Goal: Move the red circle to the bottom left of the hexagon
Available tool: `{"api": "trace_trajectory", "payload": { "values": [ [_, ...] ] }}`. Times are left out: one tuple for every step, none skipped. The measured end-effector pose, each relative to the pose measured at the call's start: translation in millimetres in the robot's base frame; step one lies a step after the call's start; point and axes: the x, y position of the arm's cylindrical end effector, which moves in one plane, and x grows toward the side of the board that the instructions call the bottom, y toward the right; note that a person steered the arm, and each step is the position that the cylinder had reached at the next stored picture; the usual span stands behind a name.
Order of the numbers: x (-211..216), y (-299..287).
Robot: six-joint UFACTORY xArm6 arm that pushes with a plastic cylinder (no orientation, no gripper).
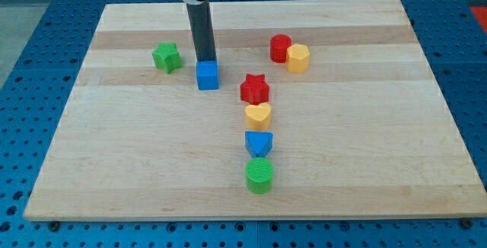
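Note:
The red circle (280,48) lies at the upper right of the board, touching the left side of the yellow hexagon (298,58). My tip (204,59) stands well to the left of them, right behind the blue cube (207,74) and touching or nearly touching its top edge. The dark rod runs up to the view's top.
A green star (166,56) lies left of the tip. A red star (255,89), a yellow heart (258,115), a blue triangle (259,143) and a green circle (259,174) form a column down the middle. The wooden board (380,164) rests on a blue perforated table.

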Motion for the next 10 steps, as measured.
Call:
{"api": "trace_trajectory", "payload": {
  "values": [
    [0.0,4.3],
    [-9.9,10.1],
    [-43.5,55.4],
    [-67.9,98.0],
    [-68.9,118.0],
    [-65.4,118.5],
    [-54.5,118.5],
    [-48.7,118.5],
    [-42.8,118.5],
    [-37.6,118.5]
  ]
}}
